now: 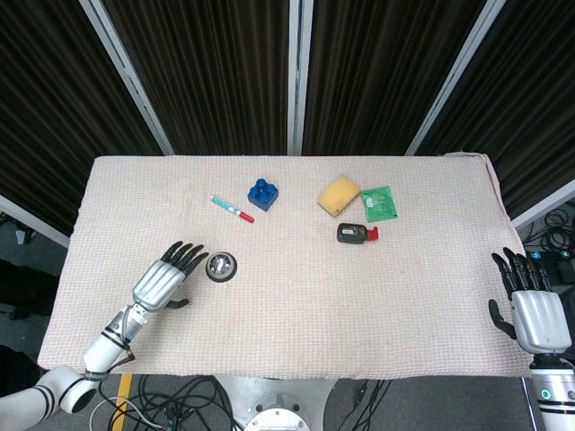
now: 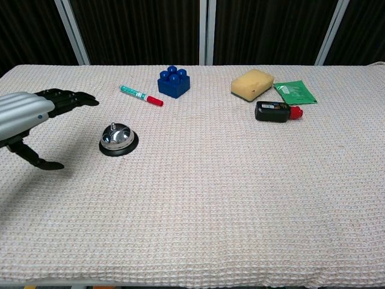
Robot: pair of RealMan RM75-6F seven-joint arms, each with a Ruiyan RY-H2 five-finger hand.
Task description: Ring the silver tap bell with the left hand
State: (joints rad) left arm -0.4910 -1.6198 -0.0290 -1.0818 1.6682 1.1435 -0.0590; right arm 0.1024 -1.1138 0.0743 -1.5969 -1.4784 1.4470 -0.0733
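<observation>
The silver tap bell (image 1: 221, 266) (image 2: 118, 139) stands on its black base on the left half of the cloth-covered table. My left hand (image 1: 167, 277) (image 2: 29, 118) hovers flat just left of the bell, fingers (image 1: 190, 258) stretched out toward it and apart, thumb hanging below, holding nothing. In the chest view its fingertips (image 2: 83, 98) are above and to the left of the bell, not touching it. My right hand (image 1: 534, 308) stays open off the table's right front corner, seen only in the head view.
A teal marker with a red cap (image 1: 232, 208) (image 2: 141, 95) and a blue toy brick (image 1: 262, 194) (image 2: 174, 82) lie behind the bell. A yellow sponge (image 1: 338, 195), a green packet (image 1: 379, 203) and a black bottle with a red cap (image 1: 357, 233) lie further right.
</observation>
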